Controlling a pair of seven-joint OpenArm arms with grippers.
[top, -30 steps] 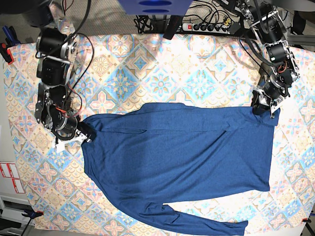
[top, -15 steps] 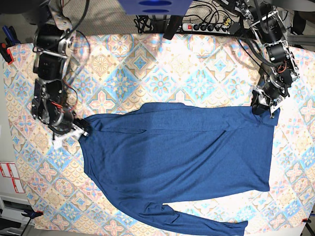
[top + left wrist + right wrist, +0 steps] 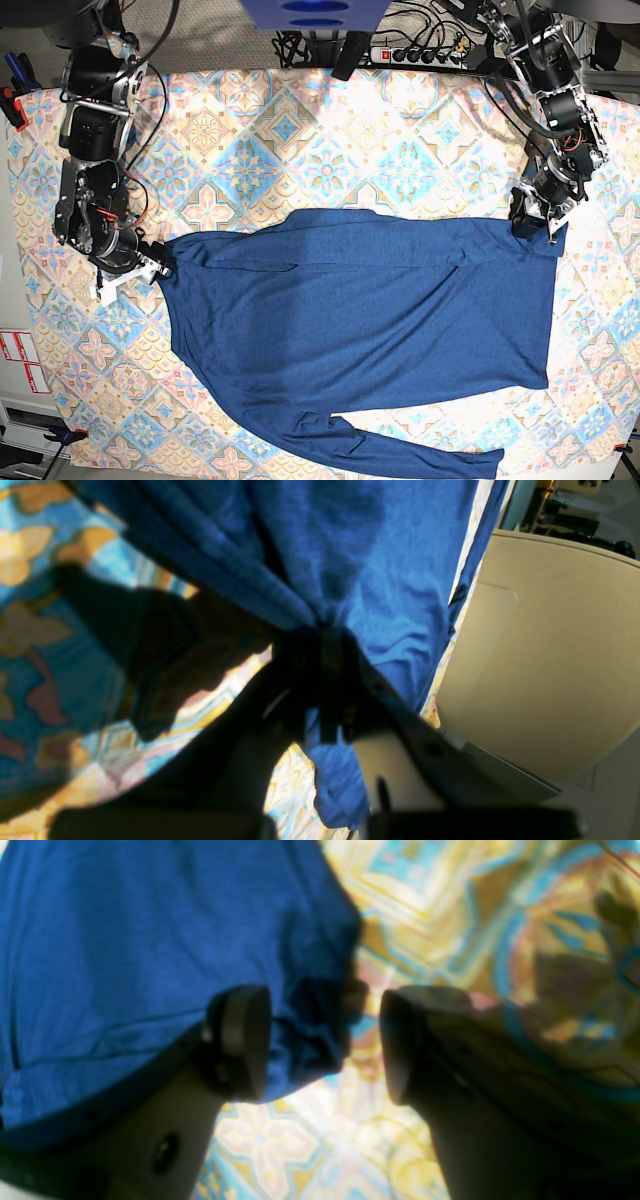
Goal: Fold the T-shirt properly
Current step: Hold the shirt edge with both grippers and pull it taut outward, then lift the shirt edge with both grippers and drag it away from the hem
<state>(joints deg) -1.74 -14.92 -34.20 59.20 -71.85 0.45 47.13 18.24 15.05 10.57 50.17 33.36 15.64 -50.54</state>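
1. since the earlier frames, the right gripper (image 3: 152,266) has been drawn back toward the table's left edge in the base view, off the shirt's shoulder corner, and its upper arm links have shifted as well; the t-shirt (image 3: 370,320) and the left gripper (image 3: 535,222) are seen in the same places as before.
2. the t-shirt is laid flat on the patterned tablecloth (image 3: 330,150), spread across the middle and lower part of the table, with one long sleeve folded across the upper body and the other sleeve stretched along the bottom edge toward the lower right.
3. the left gripper is clenched on the t-shirt: in the left wrist view, a bunch of blue fabric (image 3: 330,760) is pinched between the dark jaws, and the cloth fans out above them.
4. this grip is placed at the shirt's upper right corner in the base view, close to the table's right edge.
5. the right gripper (image 3: 325,1045) is released, with its jaws held wide apart and nothing between them but a rumpled edge of the t-shirt (image 3: 150,950) lying below on the tablecloth (image 3: 440,905).
6. one of its fingers (image 3: 240,1040) is seen over the fabric edge; whether the cloth is touched cannot be told.
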